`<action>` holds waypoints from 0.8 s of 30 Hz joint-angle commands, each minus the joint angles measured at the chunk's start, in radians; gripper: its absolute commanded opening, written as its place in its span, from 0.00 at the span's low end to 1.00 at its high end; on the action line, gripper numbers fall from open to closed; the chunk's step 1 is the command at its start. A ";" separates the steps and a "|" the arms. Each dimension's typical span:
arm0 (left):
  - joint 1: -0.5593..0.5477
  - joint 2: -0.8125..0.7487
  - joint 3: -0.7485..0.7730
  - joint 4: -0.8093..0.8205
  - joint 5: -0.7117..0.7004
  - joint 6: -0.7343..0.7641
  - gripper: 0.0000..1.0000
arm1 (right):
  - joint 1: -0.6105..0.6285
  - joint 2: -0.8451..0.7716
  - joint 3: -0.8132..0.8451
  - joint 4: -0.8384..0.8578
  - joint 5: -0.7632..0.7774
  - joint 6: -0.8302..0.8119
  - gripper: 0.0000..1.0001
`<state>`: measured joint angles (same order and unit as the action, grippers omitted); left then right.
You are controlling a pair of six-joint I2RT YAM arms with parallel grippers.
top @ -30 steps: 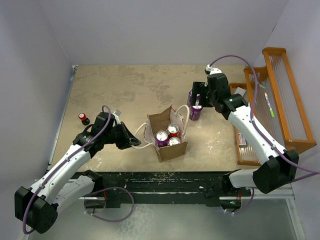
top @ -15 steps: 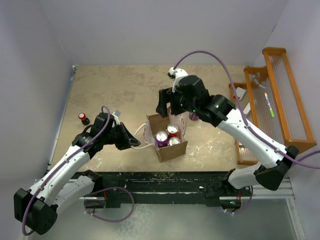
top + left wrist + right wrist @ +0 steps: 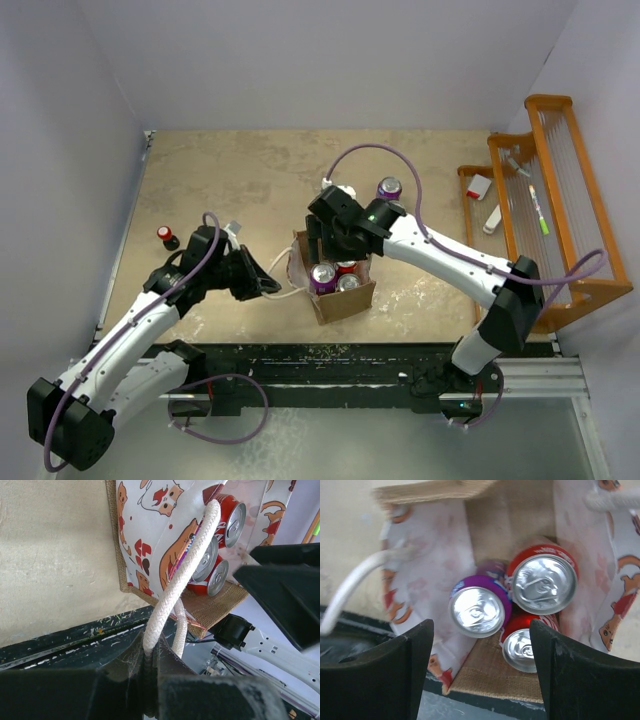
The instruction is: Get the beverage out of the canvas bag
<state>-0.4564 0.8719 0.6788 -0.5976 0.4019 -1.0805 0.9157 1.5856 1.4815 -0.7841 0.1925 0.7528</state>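
Observation:
The canvas bag (image 3: 345, 300) stands open near the table's front edge. It holds a purple can (image 3: 322, 276) and two red cans, one showing in the top view (image 3: 349, 283). My left gripper (image 3: 262, 285) is shut on the bag's white rope handle (image 3: 185, 575) and holds it out to the left. My right gripper (image 3: 335, 240) is open, just above the bag's mouth. In the right wrist view its gripper (image 3: 481, 630) straddles the purple can (image 3: 479, 611), with the red cans (image 3: 544, 582) (image 3: 522, 647) beside it. Another purple can (image 3: 389, 189) stands on the table behind the bag.
A small red-capped bottle (image 3: 167, 237) stands at the left. An orange wooden rack (image 3: 560, 190) with a marker (image 3: 538, 210) and small white items runs along the right edge. The black front rail (image 3: 330, 365) lies just below the bag.
My right gripper has left the purple can standing on the table and swung left to hover over the bag's mouth. My left gripper has kept its hold on the handle.

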 commanded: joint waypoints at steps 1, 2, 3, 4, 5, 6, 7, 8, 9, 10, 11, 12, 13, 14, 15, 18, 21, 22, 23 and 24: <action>0.002 -0.032 0.025 -0.033 0.032 0.016 0.00 | -0.001 0.018 0.034 -0.138 0.133 0.238 0.79; 0.002 -0.034 0.025 -0.035 0.032 0.016 0.00 | -0.001 0.024 0.034 -0.180 0.135 0.298 0.79; 0.002 -0.036 0.025 -0.037 0.034 0.016 0.00 | -0.003 0.031 0.034 -0.200 0.130 0.330 0.80; 0.002 -0.038 0.027 -0.040 0.034 0.017 0.00 | -0.003 0.038 0.035 -0.217 0.141 0.351 0.81; 0.002 -0.042 0.025 -0.043 0.034 0.017 0.00 | -0.003 0.045 0.040 -0.230 0.150 0.372 0.81; 0.002 -0.045 0.025 -0.044 0.033 0.016 0.00 | -0.003 0.051 0.046 -0.238 0.157 0.390 0.81; 0.002 -0.049 0.024 -0.046 0.032 0.017 0.00 | -0.003 0.055 0.052 -0.240 0.161 0.404 0.81; 0.002 -0.053 0.023 -0.047 0.032 0.017 0.00 | -0.004 0.059 0.056 -0.239 0.164 0.416 0.82; 0.002 -0.056 0.022 -0.047 0.032 0.017 0.00 | -0.003 0.061 0.058 -0.242 0.170 0.429 0.82; 0.002 -0.059 0.020 -0.047 0.032 0.016 0.00 | -0.003 0.064 0.061 -0.245 0.178 0.443 0.84; 0.002 -0.061 0.017 -0.048 0.033 0.015 0.00 | -0.003 0.067 0.063 -0.246 0.188 0.456 0.86; 0.002 -0.061 0.016 -0.047 0.034 0.016 0.00 | -0.003 0.071 0.067 -0.247 0.199 0.464 0.86; 0.002 -0.062 0.015 -0.046 0.035 0.015 0.00 | -0.003 0.078 0.071 -0.246 0.205 0.467 0.86; 0.002 -0.065 0.015 -0.046 0.037 0.015 0.00 | -0.004 0.084 0.078 -0.245 0.213 0.467 0.86; 0.002 -0.065 0.014 -0.048 0.037 0.015 0.00 | -0.004 0.093 0.086 -0.246 0.221 0.466 0.87; 0.002 -0.068 0.014 -0.050 0.040 0.020 0.00 | -0.006 0.122 0.104 -0.253 0.242 0.472 0.91; 0.002 -0.067 0.013 -0.053 0.046 0.027 0.00 | -0.016 0.147 0.104 -0.233 0.240 0.463 0.91; 0.002 -0.067 0.013 -0.055 0.048 0.030 0.00 | -0.019 0.153 0.101 -0.227 0.243 0.463 0.91; 0.002 -0.065 0.012 -0.056 0.050 0.033 0.00 | -0.021 0.158 0.098 -0.221 0.244 0.462 0.91; 0.002 -0.063 0.012 -0.057 0.053 0.035 0.00 | -0.024 0.164 0.095 -0.214 0.245 0.461 0.90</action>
<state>-0.4564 0.8223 0.6788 -0.6281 0.4175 -1.0790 0.9058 1.7432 1.5539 -0.9951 0.3840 1.1858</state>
